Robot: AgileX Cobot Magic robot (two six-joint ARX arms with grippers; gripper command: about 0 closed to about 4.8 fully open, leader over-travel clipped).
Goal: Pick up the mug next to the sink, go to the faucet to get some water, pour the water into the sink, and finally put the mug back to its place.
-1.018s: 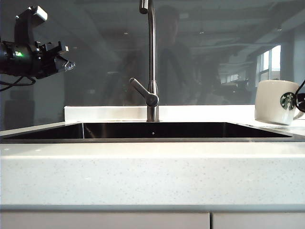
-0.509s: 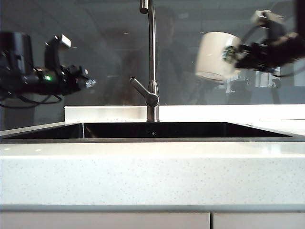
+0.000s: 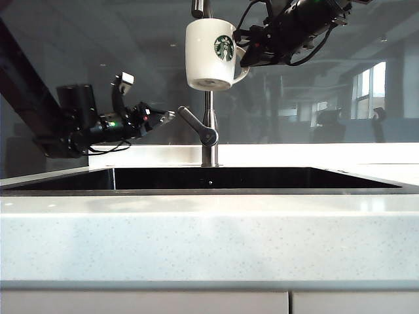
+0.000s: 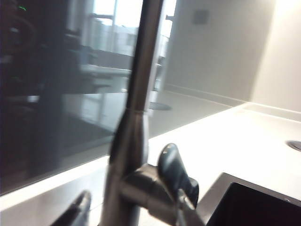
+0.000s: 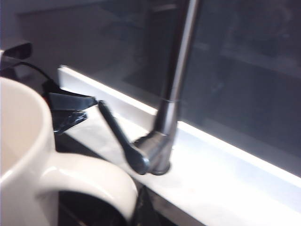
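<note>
The white mug [image 3: 211, 53] with its green logo hangs upright just under the spout of the faucet [image 3: 209, 118], high above the sink [image 3: 209, 178]. My right gripper [image 3: 247, 53] reaches in from the upper right and is shut on the mug's handle [image 5: 94, 179]. The left gripper [image 3: 167, 116] stands open at the tip of the faucet lever [image 3: 196, 125]. In the left wrist view its fingers [image 4: 77, 214] point toward the faucet's base and lever [image 4: 174, 174] without closing. The right wrist view shows the mug [image 5: 28, 155] close up, with the faucet [image 5: 171, 108] beyond it.
A dark glass panel [image 3: 314, 78] rises behind the white back ledge [image 3: 294, 154]. The speckled countertop [image 3: 209, 235] runs along the front of the sink, and more counter [image 4: 244, 136] lies beside the basin.
The right gripper lifted the mug off the counter at the right and carried it up and left to the faucet spout. The left gripper dropped rightward to the lever and opened.
</note>
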